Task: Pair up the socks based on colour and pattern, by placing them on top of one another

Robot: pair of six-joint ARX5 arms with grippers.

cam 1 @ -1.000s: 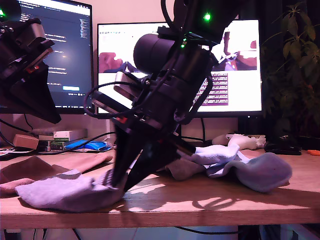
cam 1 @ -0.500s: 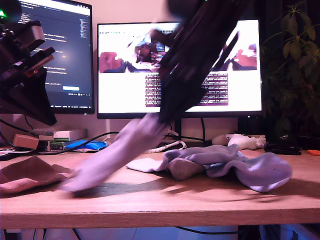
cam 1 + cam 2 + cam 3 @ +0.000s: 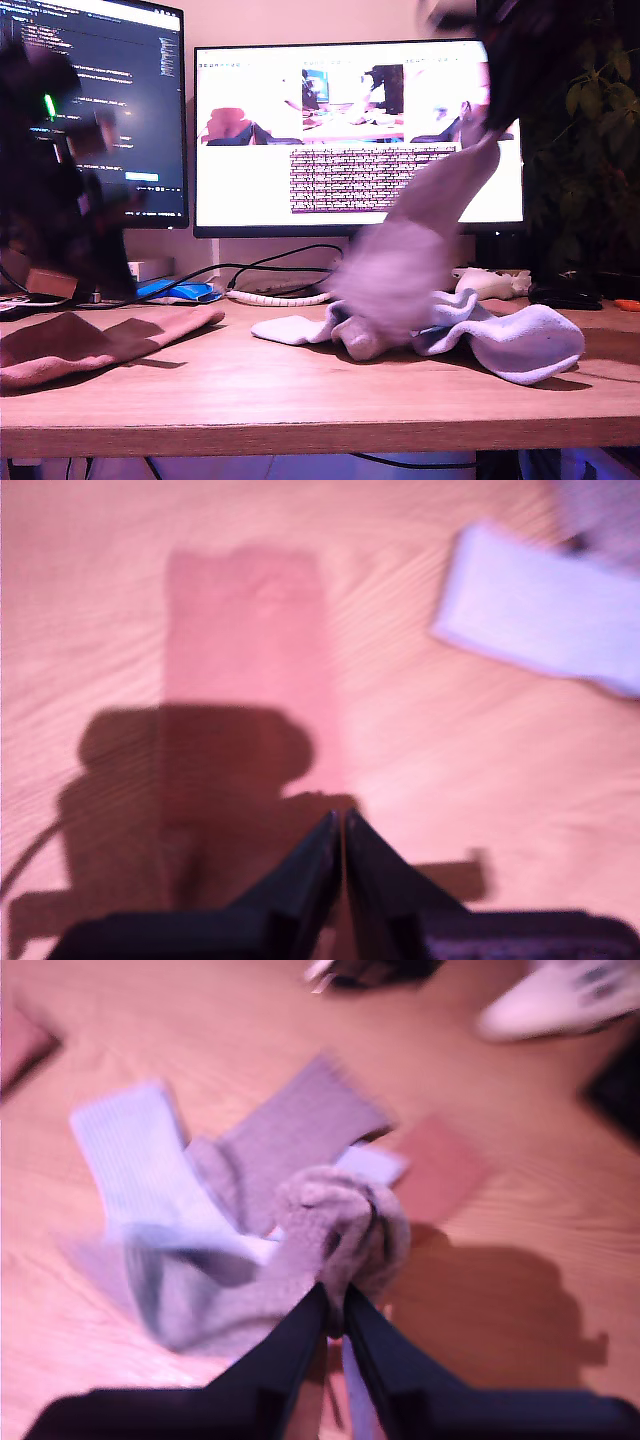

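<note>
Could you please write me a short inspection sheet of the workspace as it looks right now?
Surface: wooden desk, bare along its front edge.
Job's things: pale sock hanging lifted and blurred over a heap of pale socks; pink sock flat at the exterior view's left.
Clutter: white game controller behind the heap; blue item and small boxes below the code monitor.
Grippers: my first gripper shut, empty, over the pink sock; my second gripper shut on the lifted sock.
Cables: coiled white cable and black leads below the monitors.
Surroundings: two lit monitors, plant at the exterior view's right.
</note>
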